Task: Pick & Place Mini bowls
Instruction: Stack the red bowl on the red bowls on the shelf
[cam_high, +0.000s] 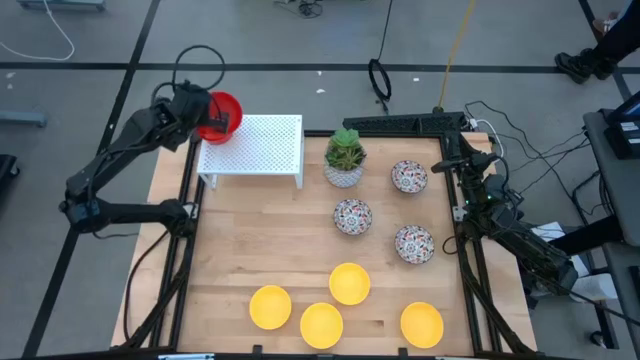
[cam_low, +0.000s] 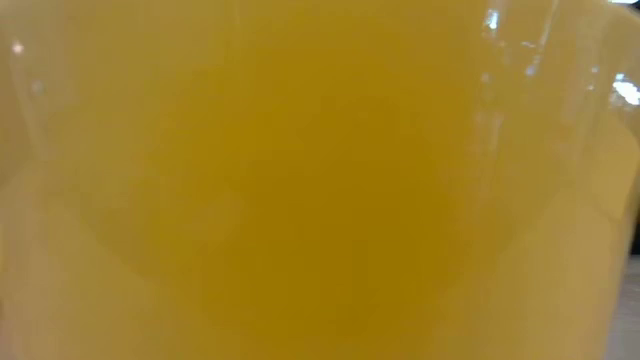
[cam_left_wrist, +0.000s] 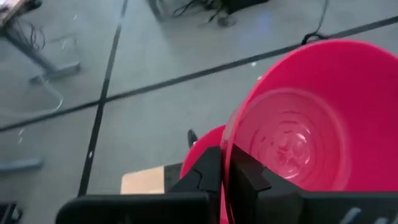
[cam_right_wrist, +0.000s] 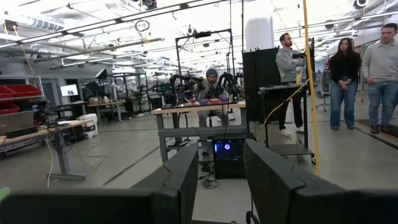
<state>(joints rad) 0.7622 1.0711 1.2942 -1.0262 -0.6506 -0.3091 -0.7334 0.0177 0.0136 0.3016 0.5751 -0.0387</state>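
Progress was early: left gripper (cam_high: 212, 118) pinched a red bowl's (cam_high: 222, 115) rim beside the white rack (cam_high: 255, 145). Four yellow bowls (cam_high: 349, 283) and three floral bowls (cam_high: 352, 215) sat on the table (cam_high: 240, 250). Right gripper (cam_high: 455, 165) idled at the table's edge, jaws apart, empty.

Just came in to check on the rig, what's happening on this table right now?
The left gripper is pinching the rim of a glossy red mini bowl at the table's far left corner, beside a white perforated shelf; a second red bowl seems to sit beneath it. Four bright yellow mini bowls and three white floral-patterned mini bowls lie on the wooden table, near a small potted green plant. The right gripper waits open at the table's right edge, holding nothing.
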